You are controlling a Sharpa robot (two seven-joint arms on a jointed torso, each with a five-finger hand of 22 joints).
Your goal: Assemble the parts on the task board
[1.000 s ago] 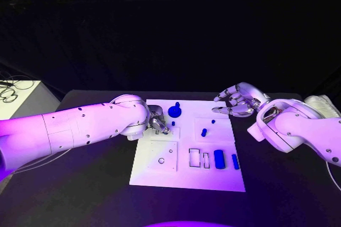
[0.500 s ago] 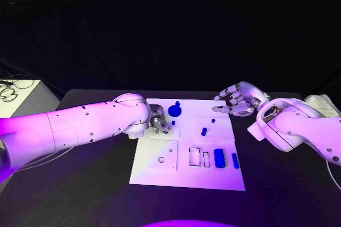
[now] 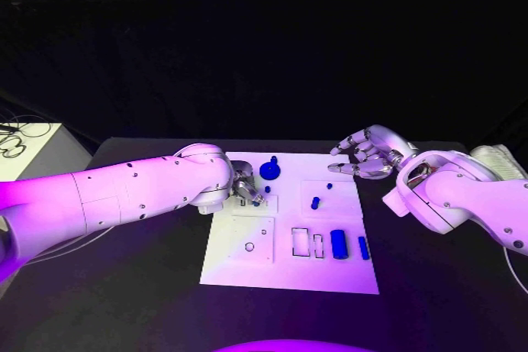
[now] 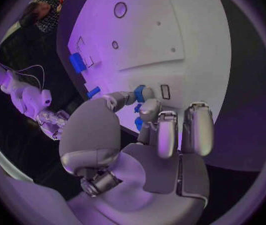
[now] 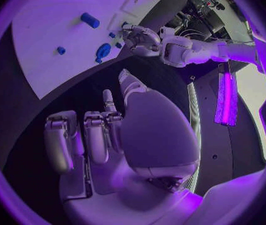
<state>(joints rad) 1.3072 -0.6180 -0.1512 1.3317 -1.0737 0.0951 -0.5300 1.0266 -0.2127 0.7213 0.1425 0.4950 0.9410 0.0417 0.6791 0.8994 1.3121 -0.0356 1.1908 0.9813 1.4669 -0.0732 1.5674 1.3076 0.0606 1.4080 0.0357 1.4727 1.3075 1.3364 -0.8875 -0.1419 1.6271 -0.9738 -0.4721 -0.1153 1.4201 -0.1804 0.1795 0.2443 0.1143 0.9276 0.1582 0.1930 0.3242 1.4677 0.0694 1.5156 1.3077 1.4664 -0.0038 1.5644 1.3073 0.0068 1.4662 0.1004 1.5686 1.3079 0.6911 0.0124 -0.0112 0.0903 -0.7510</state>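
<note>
Right hand (image 3: 366, 156) still in the same place

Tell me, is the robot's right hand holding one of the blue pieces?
No, the right hand hovers with spread fingers beyond the task board's far corner, holding nothing.

Parts (image 3: 339, 245) on task board (image 3: 248, 272)

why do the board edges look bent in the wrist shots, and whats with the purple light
Left wrist view: the fisheye lens bows the task board edges round the left hand. Right wrist view: same bending, board curved beyond the right hand. Head view: board edges straight; purple light tints it and both arms, background black.
</note>
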